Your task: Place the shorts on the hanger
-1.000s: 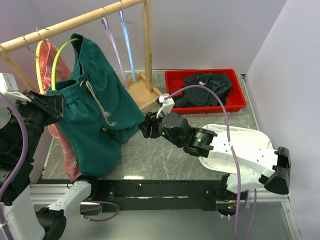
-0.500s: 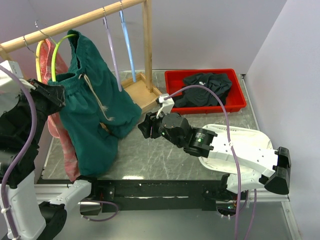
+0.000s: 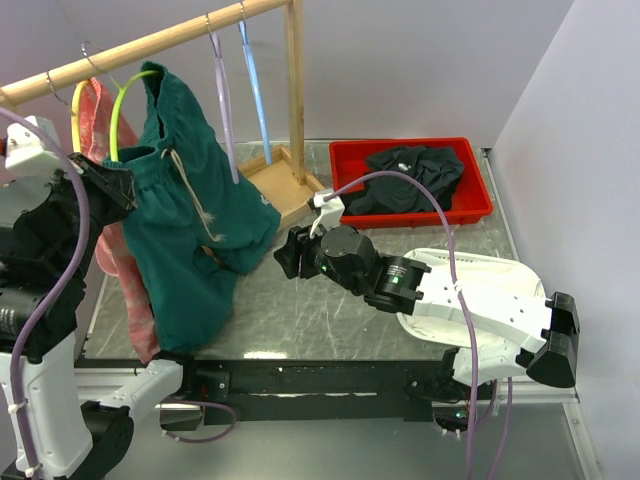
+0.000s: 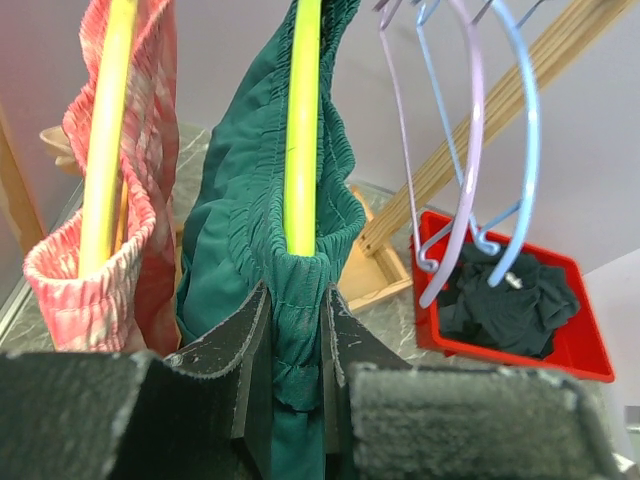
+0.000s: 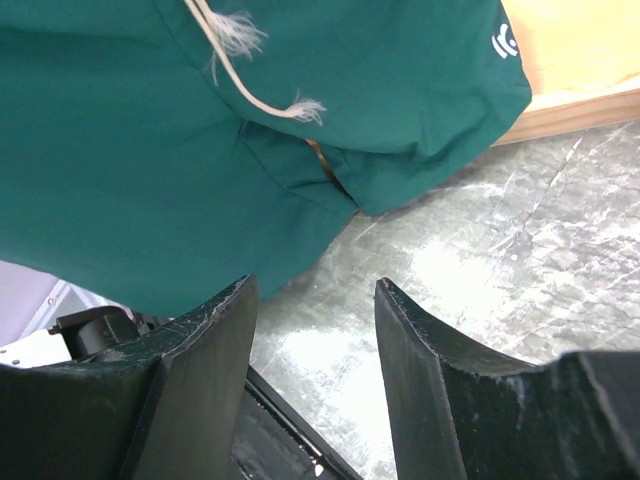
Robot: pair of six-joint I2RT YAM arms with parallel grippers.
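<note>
My left tool (image 4: pixel 292 300) stays pinched shut on the waistband of the shorts (image 3: pixel 190 230), right under the green hanger (image 4: pixel 300 130), which runs up inside the waistband. Compared with a second ago, that arm sits at about the same height and the shorts hang about as close to the wooden rail (image 3: pixel 150 45). My right tool (image 5: pixel 312 300) is about half open, holding nothing, near the hem above the worktop (image 5: pixel 520 240).
</note>
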